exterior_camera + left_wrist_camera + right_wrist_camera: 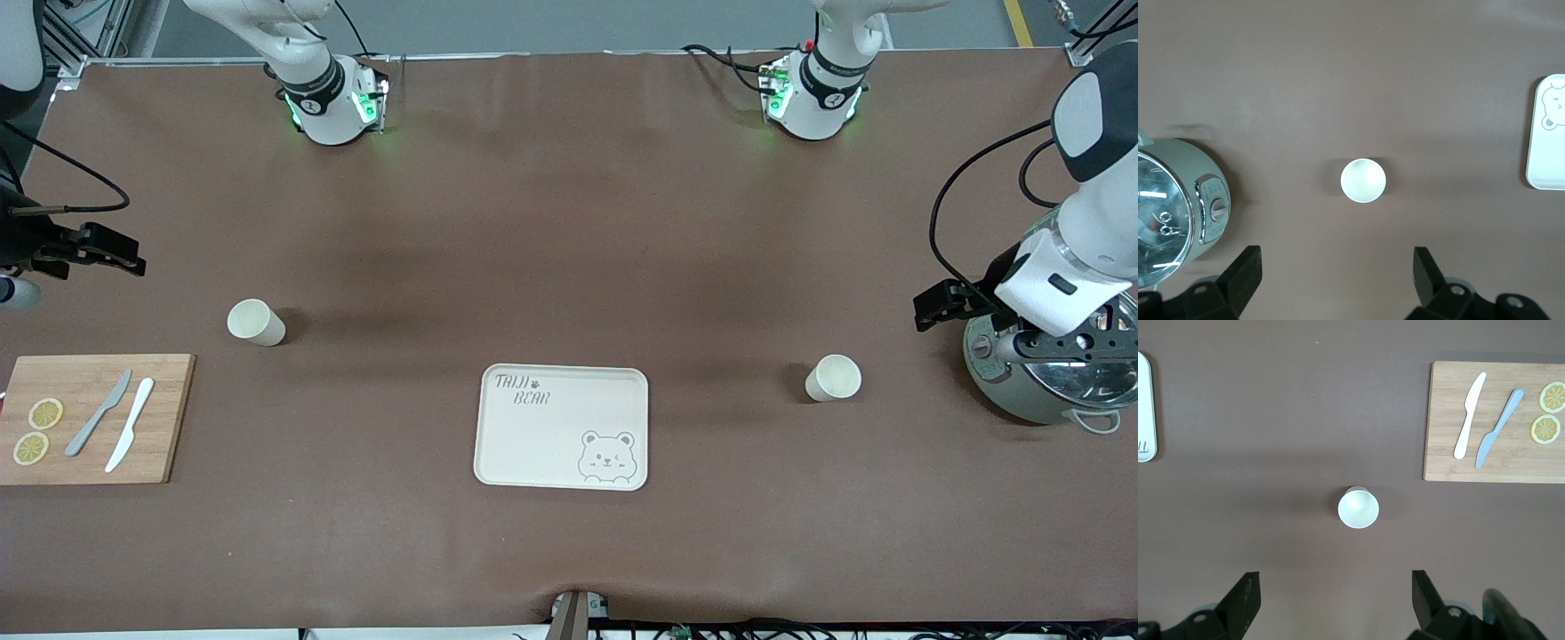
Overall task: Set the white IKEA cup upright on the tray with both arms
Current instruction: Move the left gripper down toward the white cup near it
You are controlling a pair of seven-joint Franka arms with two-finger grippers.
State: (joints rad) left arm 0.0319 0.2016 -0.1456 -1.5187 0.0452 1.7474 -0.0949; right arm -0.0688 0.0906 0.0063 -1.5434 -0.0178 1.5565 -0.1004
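Two white cups stand upright off the tray (564, 427) in the front view: one cup (256, 322) at its ten o'clock, another cup (833, 378) at three o'clock. Left wrist view: left gripper (1337, 270) released, empty, near a pot (1178, 207). Right wrist view: right gripper (1335, 595) released, empty; a cutting board (1495, 468) lies nearby.

Even overhead light, soft faint shadows, sharp focus, no glare

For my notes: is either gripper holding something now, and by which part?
Nothing is held. The left gripper and right gripper are both open and empty.
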